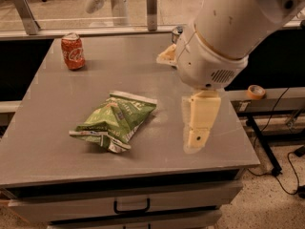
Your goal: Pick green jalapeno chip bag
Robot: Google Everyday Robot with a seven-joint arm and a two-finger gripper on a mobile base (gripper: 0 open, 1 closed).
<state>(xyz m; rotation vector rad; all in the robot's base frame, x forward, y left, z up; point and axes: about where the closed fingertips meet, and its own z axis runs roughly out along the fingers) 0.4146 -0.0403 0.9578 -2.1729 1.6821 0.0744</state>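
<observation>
The green jalapeno chip bag point(114, 121) lies crumpled on the grey table point(57, 142), left of the middle, with its white crimped ends at the upper right and lower left. My gripper point(196, 141) hangs downward from the big white arm point(228, 32) over the table's right part. It is to the right of the bag and apart from it, holding nothing that I can see.
A red cola can point(72, 51) stands at the table's back left. A silver can point(177, 31) at the back is mostly hidden behind my arm. A tape roll point(256, 91) lies on a ledge to the right. Drawers point(131, 206) sit under the table front.
</observation>
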